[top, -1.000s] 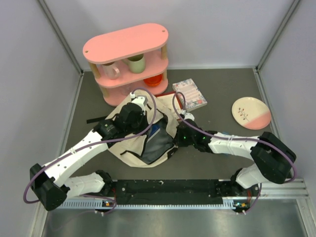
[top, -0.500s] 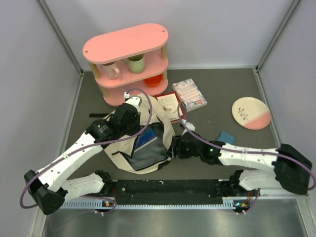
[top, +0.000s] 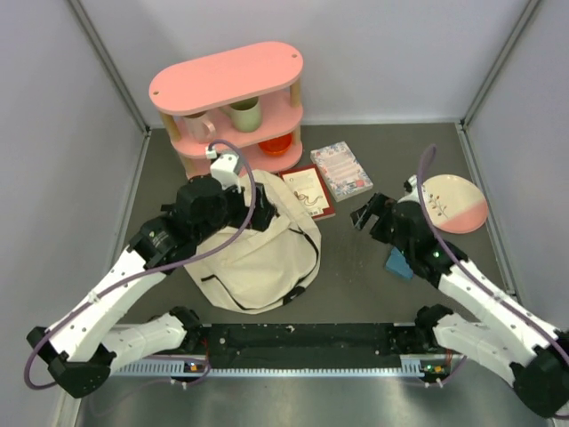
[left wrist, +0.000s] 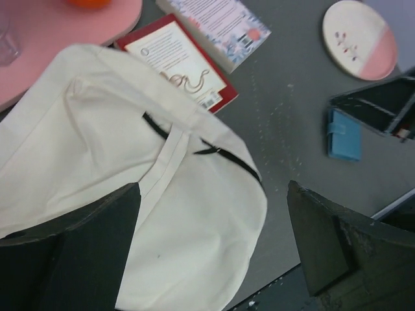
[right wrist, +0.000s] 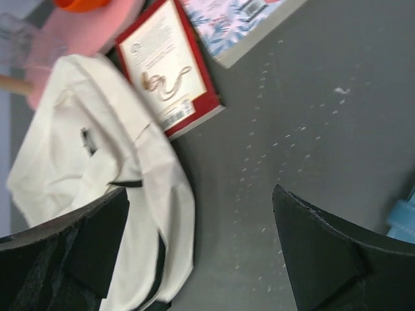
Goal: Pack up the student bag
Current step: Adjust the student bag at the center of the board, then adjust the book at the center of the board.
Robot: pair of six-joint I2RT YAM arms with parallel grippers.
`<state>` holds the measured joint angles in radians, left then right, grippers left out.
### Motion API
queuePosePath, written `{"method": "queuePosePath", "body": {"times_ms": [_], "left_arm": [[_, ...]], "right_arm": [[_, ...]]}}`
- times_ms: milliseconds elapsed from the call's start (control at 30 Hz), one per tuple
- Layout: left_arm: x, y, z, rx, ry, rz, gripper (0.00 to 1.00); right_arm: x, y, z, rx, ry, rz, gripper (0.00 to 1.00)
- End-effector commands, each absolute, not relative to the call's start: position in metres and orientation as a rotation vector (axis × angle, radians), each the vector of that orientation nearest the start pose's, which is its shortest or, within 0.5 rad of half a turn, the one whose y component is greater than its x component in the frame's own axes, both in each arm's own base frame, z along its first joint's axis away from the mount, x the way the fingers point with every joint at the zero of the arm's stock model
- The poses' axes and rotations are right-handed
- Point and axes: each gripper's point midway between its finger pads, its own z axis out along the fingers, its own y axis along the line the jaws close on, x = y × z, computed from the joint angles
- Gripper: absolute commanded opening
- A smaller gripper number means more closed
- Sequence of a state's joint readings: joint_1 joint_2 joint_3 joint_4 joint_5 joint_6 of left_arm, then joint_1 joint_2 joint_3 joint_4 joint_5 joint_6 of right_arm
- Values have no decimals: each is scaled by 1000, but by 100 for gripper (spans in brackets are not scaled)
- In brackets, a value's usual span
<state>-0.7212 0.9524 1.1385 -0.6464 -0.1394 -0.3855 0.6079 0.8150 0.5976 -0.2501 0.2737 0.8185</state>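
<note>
The student bag (top: 258,258) lies slumped on the worktop (top: 373,294) just ahead of the arm bases, its cream cloth folded over itself so that no open mouth can be made out. Above its far part the left tool (left wrist: 214,188) is held with fingers spread wide and nothing between them. Right of the bag and well apart from it, the right tool (top: 367,212) is likewise spread and empty. A blue wallet (top: 398,262) is seen right of the bag, under the right arm, and could be swept aside or pinned if that arm is lowered carelessly. At the bag's far right edge a red book (top: 307,191) is laid flat, its near corner seemingly touching the cloth; if it is gripped there, a fold could be pinched with it and the bag dragged. Just beyond it lies a floral book (top: 342,169), thick enough to be gripped and lifted. Unless the bag is opened first, anything brought over is likely to be dropped on top of it. Behind the bag a pink shelf (top: 227,89) with cups (top: 246,114) could be knocked by a wide left swing.
</note>
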Motion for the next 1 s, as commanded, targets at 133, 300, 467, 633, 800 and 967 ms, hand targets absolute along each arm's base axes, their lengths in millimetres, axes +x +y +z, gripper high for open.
{"method": "queuePosePath", "body": {"times_ms": [133,300,467,633,800,967], "left_arm": [[292,-271,308,362,1928,-704,99],[329,-318,295,384,1952,-777,99],[367,-358,272,362,1964,-832,99],[403,-386,253,266,1975,-875,99],[435,-412,218,162,1989,-971,97],[459,-420,186,63,2027,-1010,92]], "right_arm": [[328,160,176,351,2153,689,91],[374,153,170,352,2189,655,93],[423,137,161,377,2202,559,96],[467,123,149,401,2231,528,96],[502,119,119,380,2286,577,94],[530,118,109,376,2276,625,92]]}}
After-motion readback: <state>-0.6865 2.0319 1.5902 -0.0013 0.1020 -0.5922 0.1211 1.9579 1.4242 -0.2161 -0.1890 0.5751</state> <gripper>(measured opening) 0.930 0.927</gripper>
